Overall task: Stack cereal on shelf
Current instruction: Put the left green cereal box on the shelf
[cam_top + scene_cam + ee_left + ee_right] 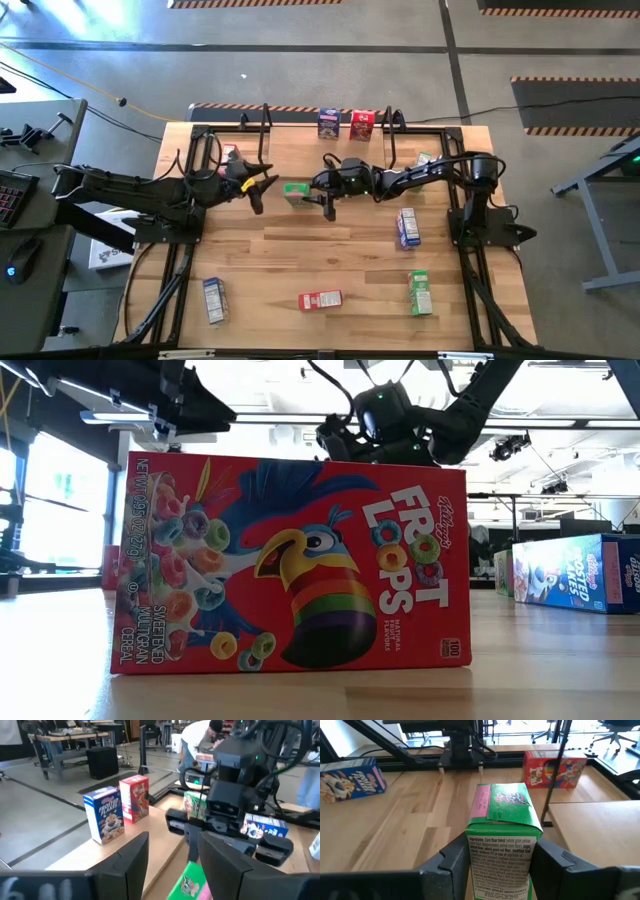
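Observation:
My right gripper (pixel 322 195) (pixel 502 865) is at the table's middle, shut on a green cereal box (pixel 295 192) (pixel 502 840). My left gripper (pixel 262 185) (pixel 175 865) is open and empty, just left of that box, fingers pointing toward it. The green box also shows in the left wrist view (pixel 192 882). The shelf (pixel 300 150) (pixel 592 820), a light board with black hoops, lies beyond the grippers. A blue box (pixel 328 123) (pixel 106 815) and a red box (pixel 362 124) (pixel 136 797) stand upright at its far edge. My right gripper pinches the green box between its two fingers (pixel 452 862), one on each broad face (pixel 472 855), below the box's top. The fingers come level from the table's right. The box stands upright in the hold. Its bottom is out of view, so whether it is lifted cannot be told.
Other boxes lie about: red near the left hoop (pixel 232 155) (pixel 555 767), green near the right hoop (pixel 425 160), blue at right (pixel 407 227), green (pixel 420 292), red (pixel 320 299) (pixel 290 560) and blue (pixel 213 299) near the front edge. A person bends over beyond the table (pixel 197 742).

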Controlling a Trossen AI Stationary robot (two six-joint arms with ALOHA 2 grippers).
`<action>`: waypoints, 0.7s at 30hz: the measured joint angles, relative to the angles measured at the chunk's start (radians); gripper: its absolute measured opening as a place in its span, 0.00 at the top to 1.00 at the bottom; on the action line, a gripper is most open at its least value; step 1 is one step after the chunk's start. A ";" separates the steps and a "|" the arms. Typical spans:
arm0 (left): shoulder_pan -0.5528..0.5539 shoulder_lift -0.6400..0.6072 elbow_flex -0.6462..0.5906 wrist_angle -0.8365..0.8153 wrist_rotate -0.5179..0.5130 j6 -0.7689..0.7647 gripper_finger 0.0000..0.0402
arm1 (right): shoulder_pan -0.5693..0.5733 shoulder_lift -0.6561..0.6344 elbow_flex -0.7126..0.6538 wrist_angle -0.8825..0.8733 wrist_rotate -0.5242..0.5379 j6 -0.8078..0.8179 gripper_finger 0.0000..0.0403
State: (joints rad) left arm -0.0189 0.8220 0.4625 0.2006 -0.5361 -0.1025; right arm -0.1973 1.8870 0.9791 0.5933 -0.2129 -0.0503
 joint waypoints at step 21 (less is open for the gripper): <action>0.000 0.088 0.225 -0.267 0.164 -0.014 0.91 | -0.008 -0.056 0.000 -0.037 0.055 -0.061 0.38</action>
State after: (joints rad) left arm -0.0186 0.9096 0.6872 -0.0660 -0.3720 -0.1168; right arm -0.2056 1.8312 0.9794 0.5559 -0.1575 -0.1111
